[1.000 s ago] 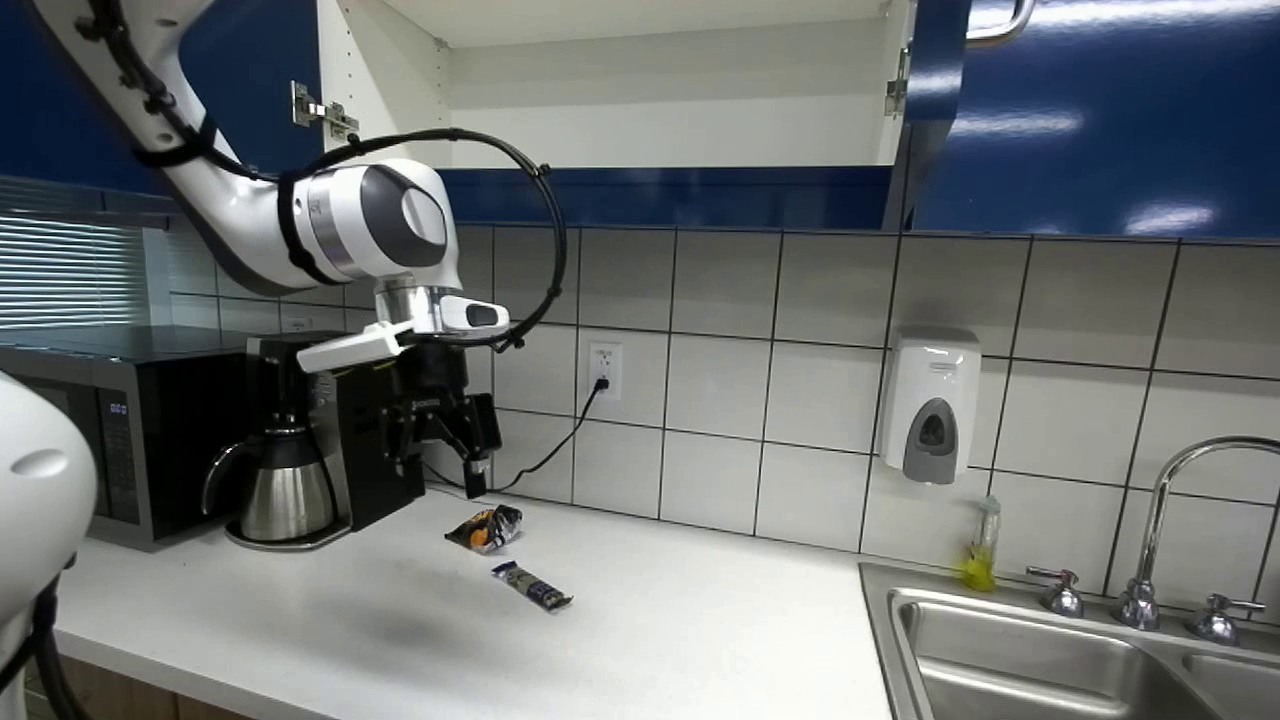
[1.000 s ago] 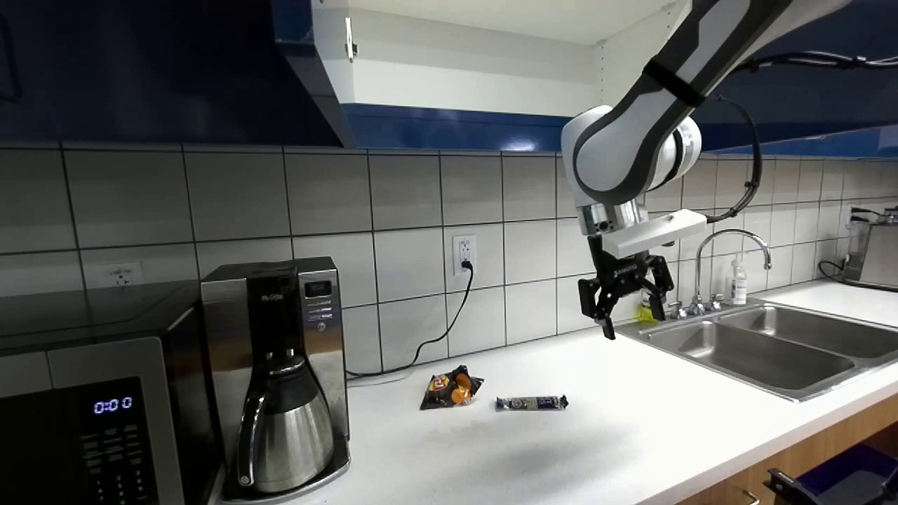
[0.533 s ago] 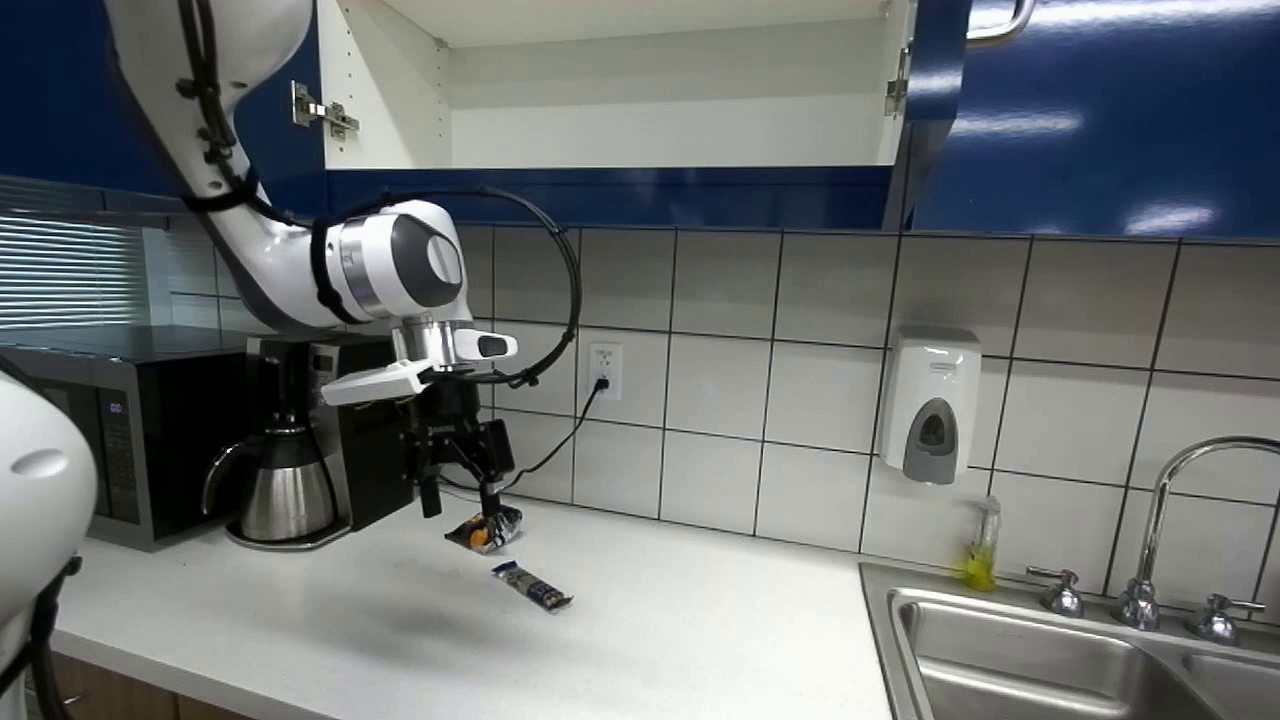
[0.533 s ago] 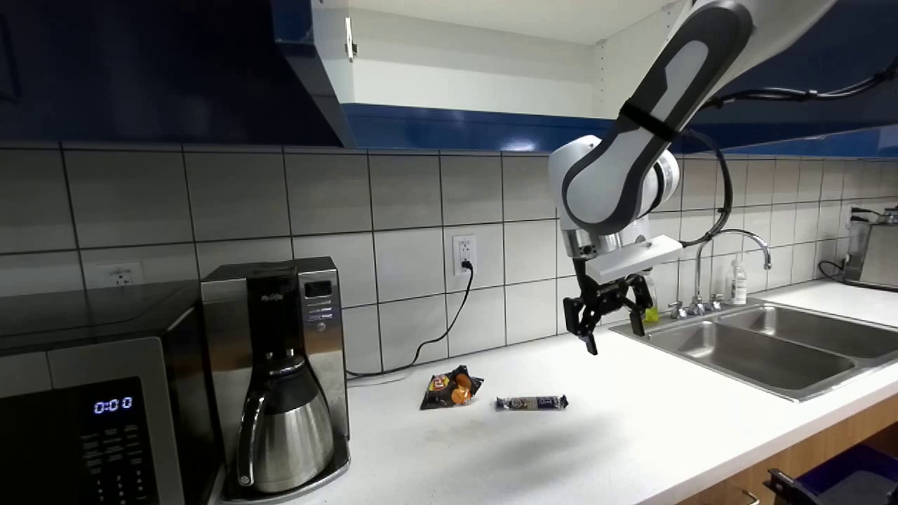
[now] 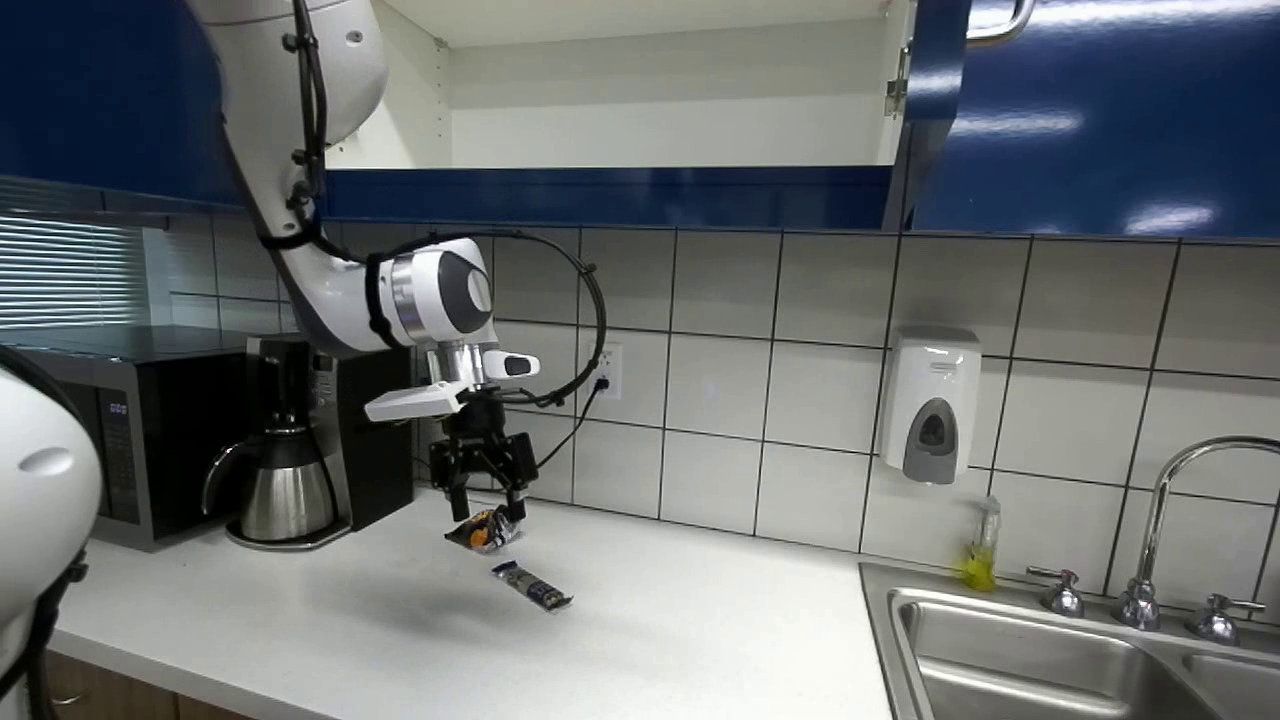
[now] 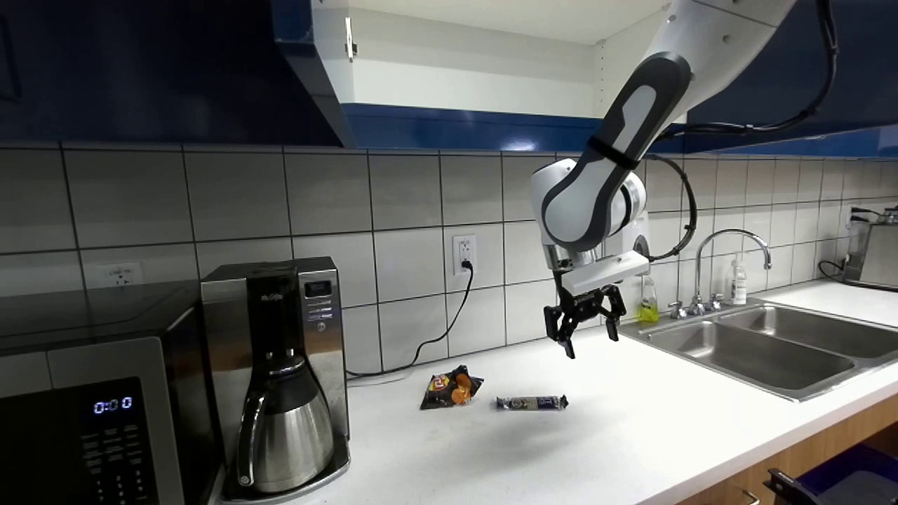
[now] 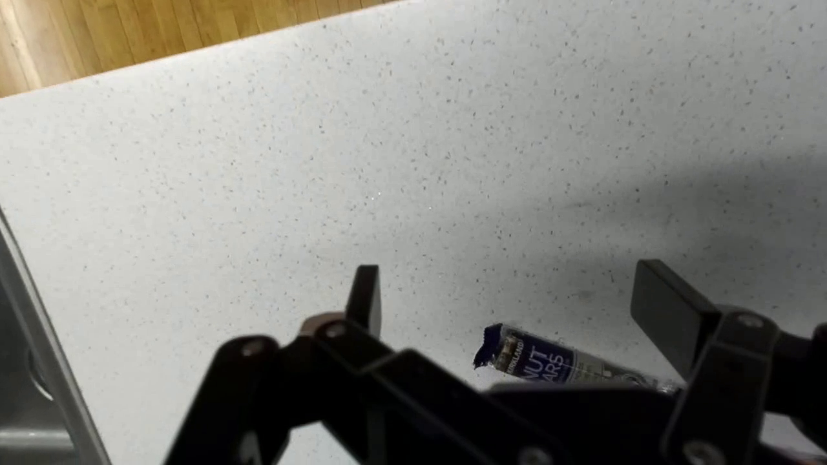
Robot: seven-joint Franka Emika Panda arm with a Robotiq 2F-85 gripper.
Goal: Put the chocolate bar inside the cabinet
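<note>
So, in an exterior view the gripper (image 5: 488,512) hangs over the white counter (image 5: 720,640), its jaws spread wide and pointing down, holding nothing. One tip overlaps the top of a crumpled dark packet (image 5: 482,532) from this angle. The chocolate bar (image 5: 532,586) lies flat on the counter just beside that packet, at a slant and nearer the camera. Higher up, the cabinet (image 5: 660,110) stands open, its pale inside partly covered by the arm (image 5: 335,290). To the right, a soap dispenser (image 5: 932,405) hangs on the wall (image 5: 720,385) near the sink (image 5: 915,578).

In an exterior view, the coffee maker (image 6: 273,315) stands beside the microwave (image 6: 105,379). The chocolate bar lies to the right of the packet, almost straight across the view, and the gripper hangs higher and farther right, well apart from the packet. A bottle (image 6: 648,303) of yellow liquid stands by the sink.

In the wrist view the jaws stand far apart above the speckled counter. Below, seen between them, the chocolate bar shows its blue end and the word "NUT", its lower edge partly hidden by the gripper. Wooden floor (image 7: 161,32) fills the upper left corner.
</note>
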